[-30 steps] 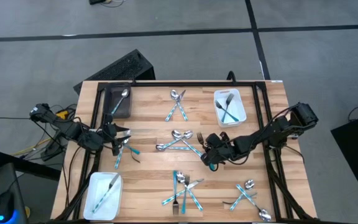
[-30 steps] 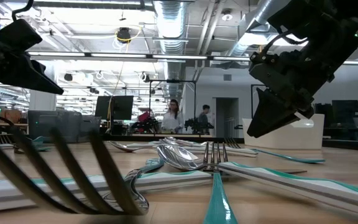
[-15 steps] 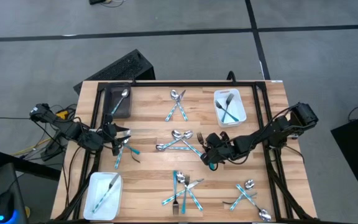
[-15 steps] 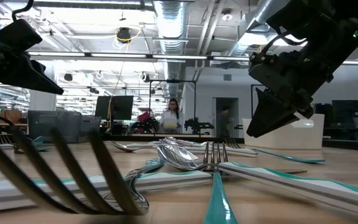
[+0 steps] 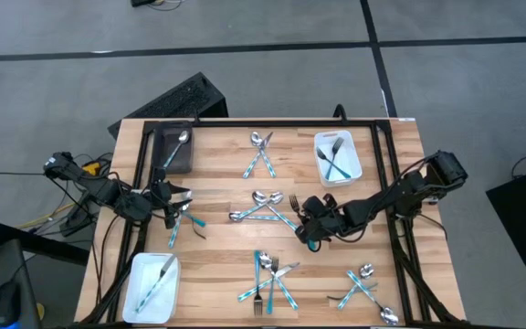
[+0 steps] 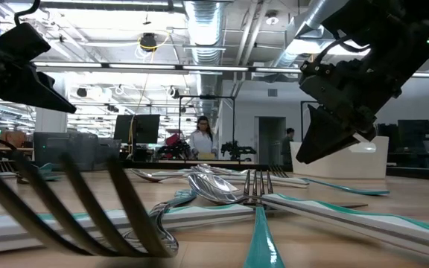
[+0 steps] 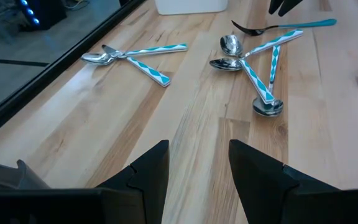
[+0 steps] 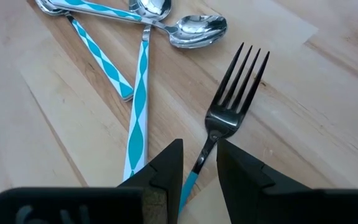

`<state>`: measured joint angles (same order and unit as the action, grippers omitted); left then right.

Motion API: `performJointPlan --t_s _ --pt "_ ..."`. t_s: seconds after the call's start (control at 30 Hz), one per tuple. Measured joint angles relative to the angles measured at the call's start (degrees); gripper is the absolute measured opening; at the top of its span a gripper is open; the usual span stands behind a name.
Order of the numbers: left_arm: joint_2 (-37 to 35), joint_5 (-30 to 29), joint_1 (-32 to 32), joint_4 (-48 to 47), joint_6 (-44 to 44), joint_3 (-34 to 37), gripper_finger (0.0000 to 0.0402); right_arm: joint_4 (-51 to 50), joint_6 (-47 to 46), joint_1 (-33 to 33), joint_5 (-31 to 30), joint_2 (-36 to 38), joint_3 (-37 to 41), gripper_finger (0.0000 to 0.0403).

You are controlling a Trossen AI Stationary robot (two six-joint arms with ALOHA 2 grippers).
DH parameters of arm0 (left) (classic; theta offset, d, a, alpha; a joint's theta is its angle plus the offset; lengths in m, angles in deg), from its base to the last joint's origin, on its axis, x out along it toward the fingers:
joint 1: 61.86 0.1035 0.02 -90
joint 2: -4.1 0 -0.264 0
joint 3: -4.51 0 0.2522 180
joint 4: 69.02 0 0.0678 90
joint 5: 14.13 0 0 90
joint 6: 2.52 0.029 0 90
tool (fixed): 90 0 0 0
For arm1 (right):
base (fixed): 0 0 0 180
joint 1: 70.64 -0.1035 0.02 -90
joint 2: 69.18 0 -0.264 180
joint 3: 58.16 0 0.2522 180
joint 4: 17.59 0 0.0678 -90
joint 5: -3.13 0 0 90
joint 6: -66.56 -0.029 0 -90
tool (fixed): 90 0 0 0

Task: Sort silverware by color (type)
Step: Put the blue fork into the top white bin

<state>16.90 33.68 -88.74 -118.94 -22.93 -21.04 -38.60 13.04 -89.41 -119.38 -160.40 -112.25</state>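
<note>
The right gripper sits low over the middle of the wooden table, its two dark fingers parted a little and straddling the teal handle of a fork. Whether the pads actually touch that handle, I cannot tell; the fork lies flat on the wood. Its long axis runs straight out from between the fingers, tines pointing away from the gripper and handle end tucked back between the fingertips. Just beside the tines, a cluster of spoons lies crossed, bowls away from the gripper, patterned teal-and-white handles fanning back toward it; one handle runs close alongside the fork.

From above, that gripper hangs at the edge of the central pile of silverware.

Over on the other side, the left gripper waits near the table's left edge, fingers apart with bare wood between them, holding nothing. A few pieces lie just by it.
</note>
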Motion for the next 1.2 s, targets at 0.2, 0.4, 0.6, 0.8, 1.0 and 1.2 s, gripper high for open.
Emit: performJointPlan --t_s 0.2,0.4,0.6,0.8,1.0,1.2 --pt "0.0 0.0 0.0 0.0 0.0 0.0 0.0155 0.0 0.0 -0.4 -0.5 0.0 0.0 0.0122" --pt "0.0 0.0 0.0 0.0 0.0 0.0 0.0155 0.0 -0.3 -0.2 -0.5 0.0 0.0 0.0122" --pt "0.0 0.0 0.0 0.0 0.0 0.0 0.0155 0.0 -0.8 -0.4 -0.5 0.0 0.0 0.0122" --pt "0.0 0.0 0.0 0.0 0.0 0.0 0.0155 0.0 -0.6 -0.4 -0.5 0.0 0.0 0.0122" --pt "0.0 0.0 0.0 0.0 0.0 0.0 0.0155 0.0 -0.6 -0.4 -0.6 0.0 0.0 0.0122" --pt "0.0 0.0 0.0 0.0 0.0 0.0 0.0155 0.0 -0.4 -0.4 -0.6 0.0 0.0 0.0122"
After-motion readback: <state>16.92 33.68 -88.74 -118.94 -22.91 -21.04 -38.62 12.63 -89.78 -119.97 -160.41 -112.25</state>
